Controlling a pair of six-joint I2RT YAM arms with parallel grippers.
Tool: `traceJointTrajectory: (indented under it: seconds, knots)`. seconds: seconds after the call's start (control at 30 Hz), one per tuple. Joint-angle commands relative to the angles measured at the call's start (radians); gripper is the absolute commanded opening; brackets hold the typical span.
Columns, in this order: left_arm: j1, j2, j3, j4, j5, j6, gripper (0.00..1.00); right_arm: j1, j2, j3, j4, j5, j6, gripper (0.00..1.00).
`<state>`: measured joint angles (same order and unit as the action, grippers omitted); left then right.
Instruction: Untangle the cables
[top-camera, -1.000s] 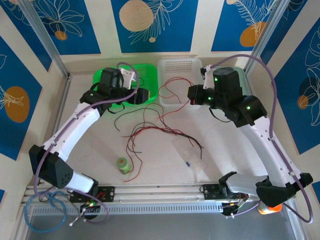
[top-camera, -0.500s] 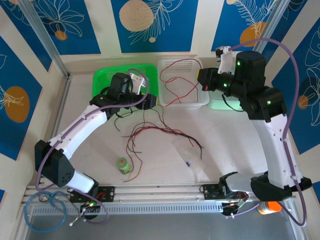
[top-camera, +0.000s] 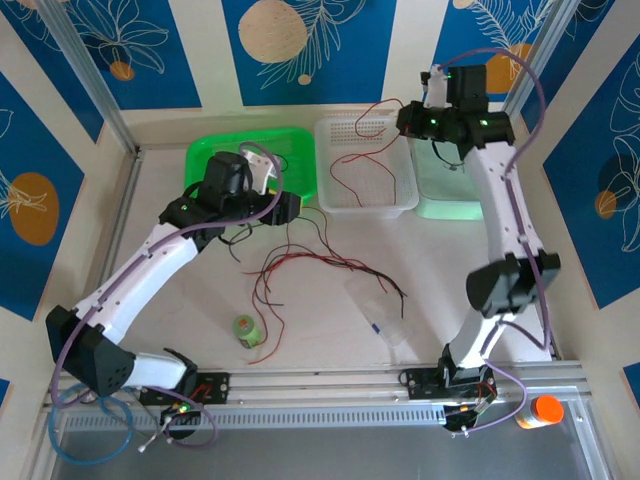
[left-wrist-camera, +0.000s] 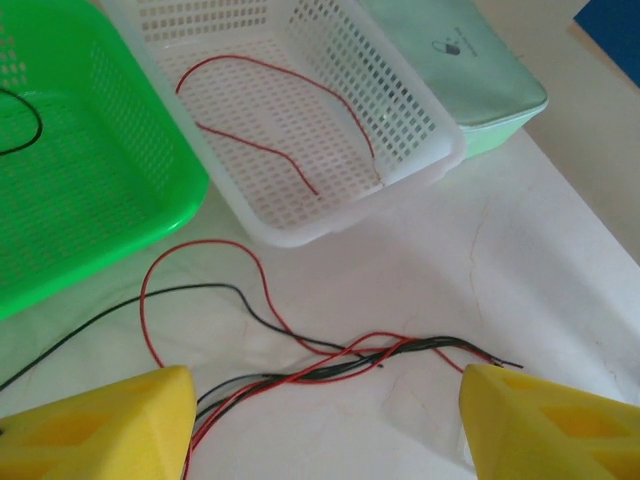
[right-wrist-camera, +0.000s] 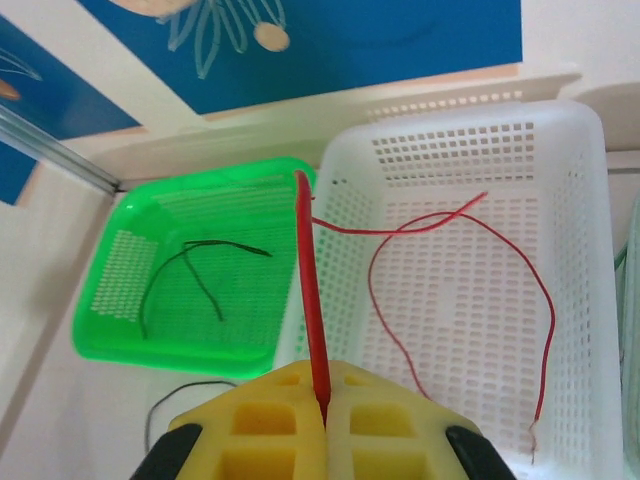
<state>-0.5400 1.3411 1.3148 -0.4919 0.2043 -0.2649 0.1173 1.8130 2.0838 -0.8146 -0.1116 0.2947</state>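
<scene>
Two baskets stand side by side at the back of the desk (top-camera: 180, 290). The green basket (top-camera: 212, 152) on the left holds thin black wire (right-wrist-camera: 205, 280); whether one strand or two I cannot tell. Just in front of it the left pincer (left-wrist-camera: 320, 420) hangs with its yellow fingers (left-wrist-camera: 110, 425) spread wide, holding nothing. Below it lie the cables (left-wrist-camera: 340, 360), hair-thin red and black strands twisted together into one loose tangle mid-desk. The white basket (top-camera: 365, 205) holds curling red wire (left-wrist-camera: 300, 175). Over its far right corner the right pincer (right-wrist-camera: 322, 400) is clamped on one red cable (right-wrist-camera: 312, 300), which rises straight from between the fingers. One pale green tray (top-camera: 450, 205) sits at the far right. Half a second ago the right arm was nearer; it has since stretched back, while the left arm has barely shifted
</scene>
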Motion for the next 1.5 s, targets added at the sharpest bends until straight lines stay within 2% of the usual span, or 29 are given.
traceJointTrajectory:
  seconds: [0.0,0.2,0.37,0.57,0.67,0.8,0.83,0.93,1.07,1.2,1.33,1.47]
  knots:
    - [-0.009,-0.022,-0.012,-0.065,-0.035,-0.008,0.7,-0.007,0.12,0.093,0.001,-0.003,-0.052,0.0]
    - [-0.01,-0.004,-0.005,-0.119,-0.03,-0.028,0.7,-0.006,0.321,0.168,0.012,0.004,-0.031,0.0]
    - [-0.012,-0.008,-0.006,-0.158,-0.048,-0.038,0.69,0.002,0.387,0.114,0.07,0.02,0.005,0.0]
    - [-0.015,-0.019,-0.006,-0.202,-0.067,-0.038,0.7,0.018,0.416,0.027,0.097,0.121,0.008,0.02]
    - [-0.017,-0.014,-0.003,-0.227,-0.077,-0.042,0.71,0.029,0.414,-0.014,0.105,0.172,-0.006,0.13]
    - [-0.018,-0.002,-0.003,-0.262,-0.099,-0.056,0.73,0.048,0.413,-0.033,0.102,0.229,-0.03,0.41]
    - [-0.018,0.002,-0.003,-0.272,-0.107,-0.06,0.74,0.054,0.413,-0.032,0.099,0.245,-0.039,0.46]
    - [-0.018,0.023,-0.004,-0.298,-0.108,-0.06,0.75,0.066,0.404,-0.021,0.084,0.269,-0.054,0.49]
    - [-0.018,0.071,-0.001,-0.345,-0.107,-0.059,0.75,0.087,0.348,-0.038,0.072,0.278,-0.065,0.49]
    - [-0.018,0.139,-0.002,-0.388,-0.087,-0.047,0.75,0.13,0.222,-0.113,0.075,0.302,-0.078,0.49]
    - [-0.017,0.22,-0.024,-0.37,-0.117,-0.033,0.74,0.19,0.051,-0.263,0.108,0.329,-0.078,0.49]
    - [-0.002,0.325,-0.034,-0.322,-0.141,-0.034,0.68,0.236,-0.133,-0.443,0.14,0.333,-0.053,0.49]
